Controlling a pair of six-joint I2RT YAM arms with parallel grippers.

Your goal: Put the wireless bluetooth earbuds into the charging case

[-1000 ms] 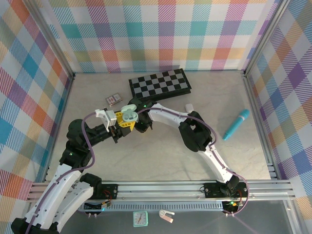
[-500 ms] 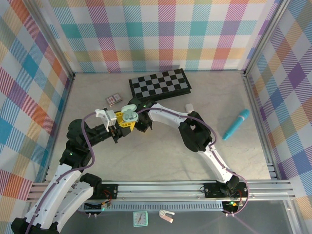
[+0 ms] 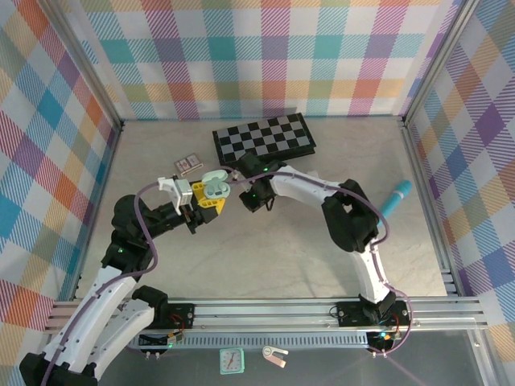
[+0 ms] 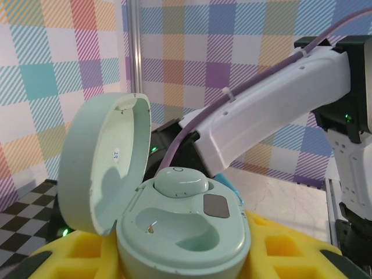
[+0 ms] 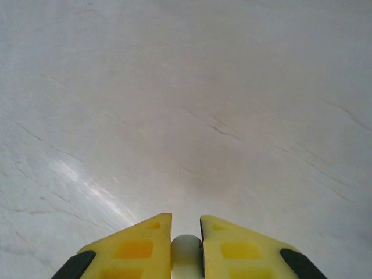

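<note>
Setting the earbud into the empty well is the requirement for this step. The left gripper clamps the mint charging case by its base, with the lid hinged open. The right gripper hangs near it, jaws nearly closed, pinching a pale earbud (only its tip shows). One mint earbud occupies a well. Align over the empty well, descend straight, and release only once the bud sits flush. Avoid nudging the lid.
</note>
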